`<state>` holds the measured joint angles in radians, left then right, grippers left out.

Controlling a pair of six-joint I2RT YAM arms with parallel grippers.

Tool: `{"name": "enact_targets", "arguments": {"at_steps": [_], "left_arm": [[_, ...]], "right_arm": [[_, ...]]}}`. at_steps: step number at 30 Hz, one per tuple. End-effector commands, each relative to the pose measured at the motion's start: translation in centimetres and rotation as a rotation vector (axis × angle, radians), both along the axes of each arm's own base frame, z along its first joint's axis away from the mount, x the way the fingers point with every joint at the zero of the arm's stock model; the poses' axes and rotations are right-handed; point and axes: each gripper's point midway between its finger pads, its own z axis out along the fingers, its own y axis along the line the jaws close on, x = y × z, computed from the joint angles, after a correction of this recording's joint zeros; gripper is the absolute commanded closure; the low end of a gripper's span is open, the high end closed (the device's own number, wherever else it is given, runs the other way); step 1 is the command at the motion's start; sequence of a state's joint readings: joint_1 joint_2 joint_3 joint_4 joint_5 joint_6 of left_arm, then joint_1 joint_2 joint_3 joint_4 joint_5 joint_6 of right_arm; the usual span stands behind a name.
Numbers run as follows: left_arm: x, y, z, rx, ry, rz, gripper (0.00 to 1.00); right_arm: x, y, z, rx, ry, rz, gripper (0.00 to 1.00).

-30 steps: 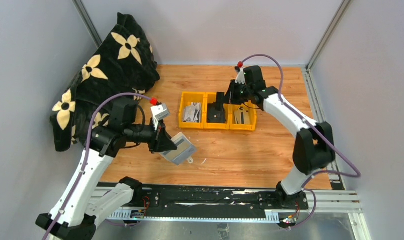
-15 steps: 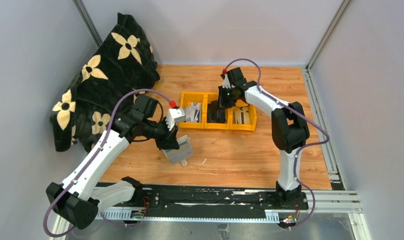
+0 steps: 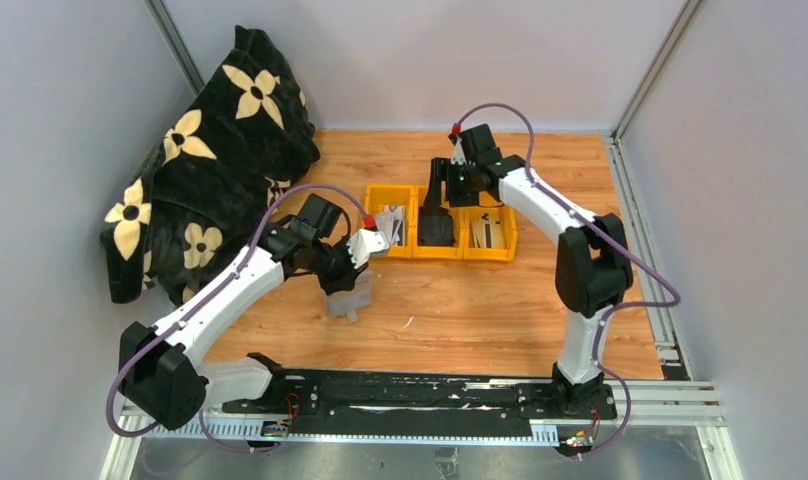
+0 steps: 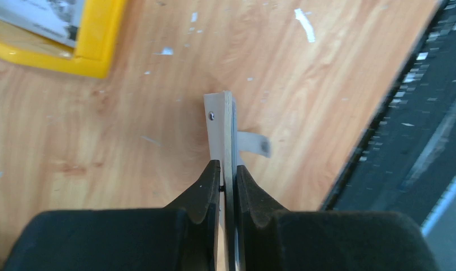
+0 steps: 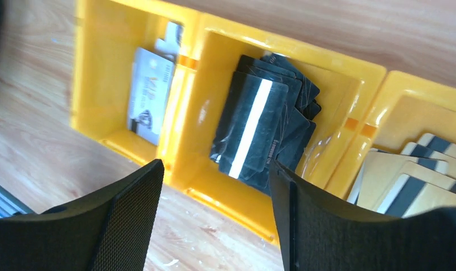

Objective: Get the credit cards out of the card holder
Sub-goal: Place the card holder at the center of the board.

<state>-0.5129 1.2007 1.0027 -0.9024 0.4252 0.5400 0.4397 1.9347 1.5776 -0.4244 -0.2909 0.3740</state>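
My left gripper (image 3: pixel 348 272) (image 4: pixel 228 169) is shut on the card holder (image 3: pixel 348 298) (image 4: pixel 219 127). The holder is beige, stands on edge over the wooden floor, and its small snap tab (image 4: pixel 253 142) sticks out to the right. Grey-white credit cards (image 3: pixel 390 224) (image 5: pixel 149 96) lie in the left yellow bin. My right gripper (image 3: pixel 441 192) (image 5: pixel 214 165) is open above the middle bin, with nothing between its fingers. Below it lies a pile of black cards (image 5: pixel 265 127), the top one with a white stripe.
Three joined yellow bins (image 3: pixel 435 256) (image 5: pixel 226 192) sit at the table's middle; the right one holds beige striped cards (image 5: pixel 417 178). A black flowered blanket (image 3: pixel 210 150) fills the back left corner. A black rail (image 3: pixel 410 390) (image 4: pixel 417 113) runs along the near edge.
My right gripper has opened over the middle bin. The left arm has moved down, turning the card holder on edge.
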Motion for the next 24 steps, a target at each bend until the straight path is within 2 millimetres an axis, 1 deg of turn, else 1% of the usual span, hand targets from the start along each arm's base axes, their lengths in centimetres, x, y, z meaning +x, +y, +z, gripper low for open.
{"name": "enact_targets", "arguments": {"at_steps": [1, 4, 6, 8, 9, 13, 14, 16, 21, 23, 24], "left_arm": [[4.2, 0.5, -1.2, 0.077, -0.202, -0.005, 0.95], [6.0, 0.8, -2.2, 0.112, -0.270, 0.013, 0.96], [6.9, 1.1, -2.8, 0.136, -0.311, 0.022, 0.97], [7.7, 1.3, -3.3, 0.155, -0.342, 0.034, 0.97], [7.8, 1.5, -3.5, 0.162, -0.353, 0.037, 0.97], [8.5, 1.7, -4.1, 0.158, -0.415, 0.064, 0.98], [8.7, 1.9, -4.1, 0.159, -0.437, 0.075, 0.98], [9.7, 2.2, -3.9, 0.166, -0.501, 0.116, 0.99], [11.7, 3.4, -3.1, 0.225, -0.626, 0.177, 1.00], [11.7, 3.3, -3.3, 0.227, -0.626, 0.170, 1.00], [11.4, 3.2, -3.8, 0.224, -0.604, 0.157, 0.98]], "right_arm": [[-0.6, -0.1, 7.3, 0.064, -0.138, -0.002, 0.27], [-1.9, -0.2, 9.5, 0.105, -0.181, 0.007, 0.24], [-2.8, -0.5, 10.5, 0.126, -0.208, 0.011, 0.24], [-3.7, -1.0, 11.0, 0.134, -0.227, 0.009, 0.24], [-4.2, -1.3, 11.5, 0.140, -0.244, 0.008, 0.23], [-5.7, -2.4, 12.2, 0.155, -0.294, -0.015, 0.23], [-6.2, -2.7, 12.2, 0.158, -0.300, -0.024, 0.23], [-7.0, -3.0, 12.0, 0.173, -0.313, -0.032, 0.23], [-8.5, -4.3, 10.0, 0.153, -0.300, -0.054, 0.23], [-9.1, -4.5, 9.4, 0.152, -0.289, -0.060, 0.23], [-9.2, -4.6, 9.3, 0.155, -0.290, -0.064, 0.22]]}}
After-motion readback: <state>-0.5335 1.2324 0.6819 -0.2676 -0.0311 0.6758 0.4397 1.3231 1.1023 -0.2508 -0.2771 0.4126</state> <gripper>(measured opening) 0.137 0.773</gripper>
